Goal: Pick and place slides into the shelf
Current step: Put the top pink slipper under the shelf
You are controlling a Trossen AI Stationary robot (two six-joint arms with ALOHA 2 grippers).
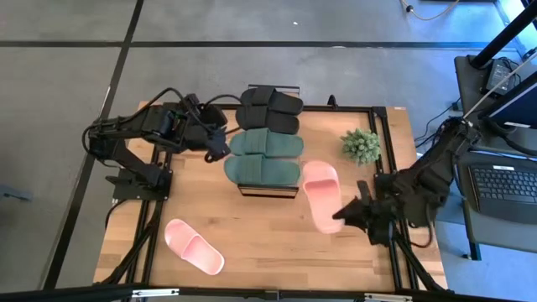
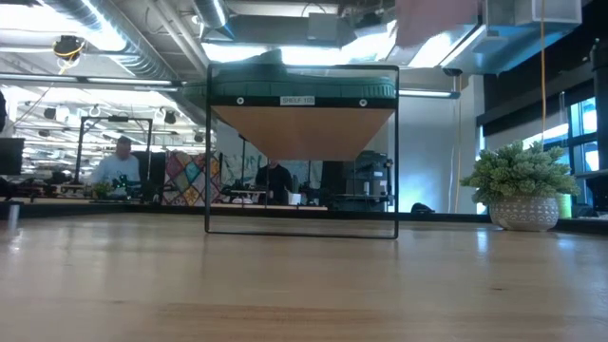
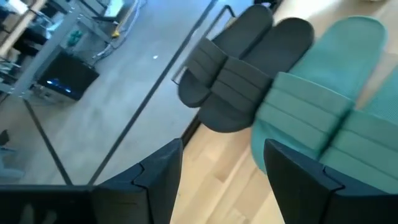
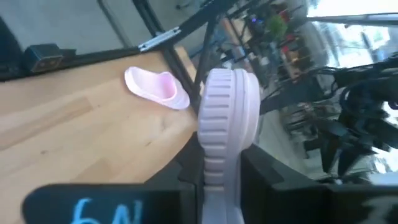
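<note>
Right gripper (image 1: 342, 215) clamped on pale pink slide (image 1: 321, 195), ribbed sole edge-on, seemingly lifted, left gripper (image 1: 220, 144) apart

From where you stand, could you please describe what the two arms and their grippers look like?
Both arms are dark, jointed and slim, with black cables looping along them. The left gripper has two flat, angular, dark fingers. The right gripper is equally dark, and its body carries pale blue handwritten markings.
</note>
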